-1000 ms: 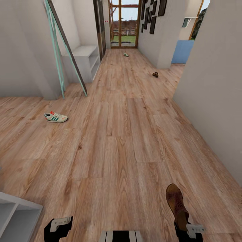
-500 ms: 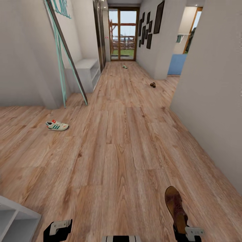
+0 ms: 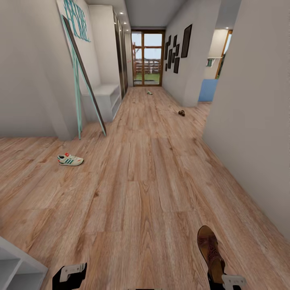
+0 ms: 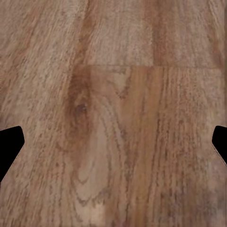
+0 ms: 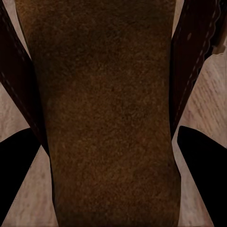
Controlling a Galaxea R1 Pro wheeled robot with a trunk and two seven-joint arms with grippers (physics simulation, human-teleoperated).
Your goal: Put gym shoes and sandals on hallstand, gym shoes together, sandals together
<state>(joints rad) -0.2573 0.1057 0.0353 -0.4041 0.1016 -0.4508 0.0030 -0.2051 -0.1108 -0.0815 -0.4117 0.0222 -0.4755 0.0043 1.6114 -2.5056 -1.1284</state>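
My right gripper [image 3: 224, 280] is shut on a brown sandal [image 3: 210, 246] held low at my right; its footbed [image 5: 109, 113] spans the gap between the black fingers [image 5: 201, 163]. The left gripper [image 3: 71, 274] hangs open over bare corridor floor [image 4: 113, 94], its fingertips [image 4: 8, 146] far apart. One white gym shoe [image 3: 70, 160] with green stripes lies on the floor to the left. A second gym shoe [image 3: 149, 92] lies far down the corridor near the glass door. The other sandal [image 3: 181, 113] sits on the floor at the right wall's corner. The light grey hallstand [image 3: 105, 96] stands along the left wall.
A teal-framed panel [image 3: 78, 88] leans against the left wall corner before the hallstand. A white shelf unit's corner [image 3: 18, 262] juts in at my lower left. A grey wall [image 3: 257, 121] closes the right side, with a doorway and a blue object [image 3: 208, 90] beyond.
The head camera has tilted upward, so the whole picture has slid down and more wall and ceiling show. The right gripper still holds the sandal; the left stays open.
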